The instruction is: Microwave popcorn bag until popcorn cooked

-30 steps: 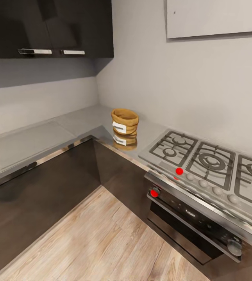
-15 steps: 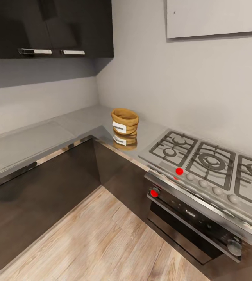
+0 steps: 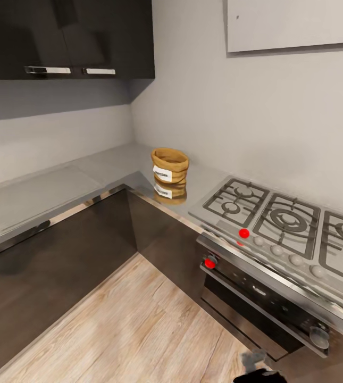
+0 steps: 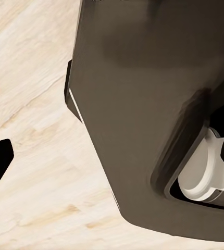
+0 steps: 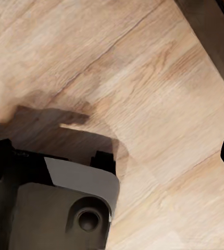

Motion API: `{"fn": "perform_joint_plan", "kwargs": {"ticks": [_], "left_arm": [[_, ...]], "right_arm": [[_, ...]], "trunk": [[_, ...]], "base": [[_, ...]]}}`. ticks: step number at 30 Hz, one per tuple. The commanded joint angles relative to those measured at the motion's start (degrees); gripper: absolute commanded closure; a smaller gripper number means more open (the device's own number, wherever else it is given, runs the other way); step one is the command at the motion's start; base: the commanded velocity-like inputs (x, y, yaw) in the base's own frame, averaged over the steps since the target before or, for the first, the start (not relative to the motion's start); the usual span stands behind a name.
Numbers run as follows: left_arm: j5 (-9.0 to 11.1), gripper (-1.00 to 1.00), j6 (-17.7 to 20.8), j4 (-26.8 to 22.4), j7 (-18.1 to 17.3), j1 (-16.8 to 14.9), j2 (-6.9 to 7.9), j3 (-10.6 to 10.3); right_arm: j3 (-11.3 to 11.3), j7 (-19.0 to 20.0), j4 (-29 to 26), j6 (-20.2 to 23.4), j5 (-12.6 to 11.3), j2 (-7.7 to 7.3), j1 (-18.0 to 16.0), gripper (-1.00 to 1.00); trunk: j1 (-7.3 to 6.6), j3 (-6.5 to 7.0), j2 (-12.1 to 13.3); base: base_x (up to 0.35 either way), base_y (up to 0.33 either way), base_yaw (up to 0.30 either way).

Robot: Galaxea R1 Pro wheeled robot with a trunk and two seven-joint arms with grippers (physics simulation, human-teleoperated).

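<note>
The popcorn bag (image 3: 169,165), a tan sack with a white label, stands upright on the grey glossy countertop (image 3: 43,194) near the inner corner, just left of the hob. Its reflection lies on the worktop below it. Its inside is hidden, so the popcorn is out of sight, and the microwave is out of view. A dark part of my right arm (image 3: 255,368) pokes in at the head view's bottom edge, far from the bag. My right gripper (image 5: 112,156) hangs open over the wood floor. My left gripper (image 4: 112,161) is open beside my dark base, holding nothing.
A steel gas hob (image 3: 285,223) with red-dotted knobs sits right of the bag, over a built-in oven (image 3: 261,308). Dark base cabinets (image 3: 59,255) line both counter runs, dark wall cabinets (image 3: 65,37) hang above, and a white hood (image 3: 293,24) is over the hob. Light wood floor (image 3: 134,330) fills the corner.
A dark part of my right arm has risen into the bottom edge of the head view. The bag and the rest of the kitchen have not moved.
</note>
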Motion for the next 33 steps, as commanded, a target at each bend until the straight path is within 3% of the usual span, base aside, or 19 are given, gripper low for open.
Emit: {"fn": "perform_joint_plan", "kwargs": {"ticks": [1, 3, 7, 8, 10, 11, 13, 16, 18, 20, 24, 29, 30, 32, 33], "left_arm": [[0.3, -1.0, -0.1, 0.0, 0.0, 0.0, -0.01, 0.0], [0.3, -1.0, -0.1, 0.0, 0.0, 0.0, -0.01, 0.0], [0.3, -1.0, -0.1, 0.0, 0.0, 0.0, -0.01, 0.0], [0.3, -1.0, -0.1, 0.0, 0.0, 0.0, -0.01, 0.0], [0.3, -1.0, -0.1, 0.0, 0.0, 0.0, -0.01, -0.1], [0.3, -1.0, -0.1, 0.0, 0.0, 0.0, -0.01, -0.1], [0.3, -1.0, -0.1, 0.0, 0.0, 0.0, -0.01, -0.1], [0.2, -1.0, -0.1, -0.1, 0.0, 0.0, -0.02, -0.1], [0.2, -1.0, -0.1, -0.1, 0.0, 0.0, -0.02, -0.1], [0.2, -1.0, -0.1, -0.1, 0.0, 0.0, -0.01, -0.1], [0.2, -1.0, -0.2, -0.1, 0.0, 0.0, -0.01, -0.1], [0.2, -1.0, -0.2, -0.1, 0.0, 0.0, -0.02, -0.1], [0.2, -1.0, -0.2, -0.1, 0.0, 0.0, -0.01, -0.1], [0.2, -1.0, -0.2, -0.1, 0.0, 0.0, -0.01, -0.1], [0.2, -1.0, -0.2, -0.1, 0.0, 0.0, -0.01, -0.1]], "right_arm": [[0.3, 0.7, -4.6, 3.2, 0.8, 1.59, -0.1, -1.0], [2.8, 0.8, -9.8, 7.1, 0.8, 3.15, -0.2, -1.0], [10.4, 0.8, -21.6, 13.5, 0.6, 4.8, -0.3, -1.0], [12.3, 0.9, -24.6, 16.4, 0.5, 5.93, -0.9, -1.0], [15.0, 0.9, -27.0, 22.5, 0.5, 6.82, -5.3, -1.0], [16.1, 1.0, -27.6, 26.6, 0.3, 6.82, -9.7, -1.0], [16.7, 2.1, -27.9, 27.6, -1.3, 6.82, -16.7, -1.0], [17.2, 4.0, -27.6, 27.6, -9.9, 6.82, -32.1, -1.0], [17.2, 4.2, -27.5, 27.6, -11.9, 6.82, -37.2, -1.0], [17.2, 4.3, -26.7, 27.6, -12.7, 6.82, -42.4, -1.0], [16.4, 4.0, -19.1, 27.6, -12.9, 6.82, -51.6, -1.0], [9.6, 3.4, -3.4, 27.6, -12.6, 6.82, -64.9, -1.0], [9.2, 3.4, -1.0, 27.6, -12.5, 6.34, -66.8, -1.0], [8.6, 2.8, 7.1, 27.6, -12.4, 1.79, -73.6, -1.0], [8.5, 1.8, 10.2, 27.6, -12.4, 0.3, -76.4, -1.0]], "trunk": [[0.0, -0.06, 0.0], [0.0, -0.06, 0.0], [0.0, -0.06, 0.0], [0.0, -0.06, 0.0], [0.0, -0.06, 0.0], [0.0, -0.06, 0.0], [0.0, -0.06, 0.0], [0.0, -0.06, 0.0], [0.0, -0.06, 0.0], [0.0, -0.06, 0.0], [0.0, -0.06, 0.0], [0.0, -0.06, 0.0], [0.0, -0.06, 0.0], [0.0, -0.06, 0.0], [0.0, -0.06, 0.0]], "base": [[0.0, 0.0, 0.0], [0.0, 0.0, 0.0], [0.0, 0.0, 0.0], [0.0, 0.0, 0.0], [0.0, 0.0, 0.0], [0.0, 0.0, 0.0], [0.0, 0.0, 0.0], [0.0, 0.0, 0.0], [0.0, 0.0, 0.0], [0.0, 0.0, 0.0], [0.0, 0.0, 0.0], [0.0, 0.0, 0.0], [0.0, 0.0, 0.0], [0.0, 0.0, 0.0], [0.0, 0.0, 0.0]]}}
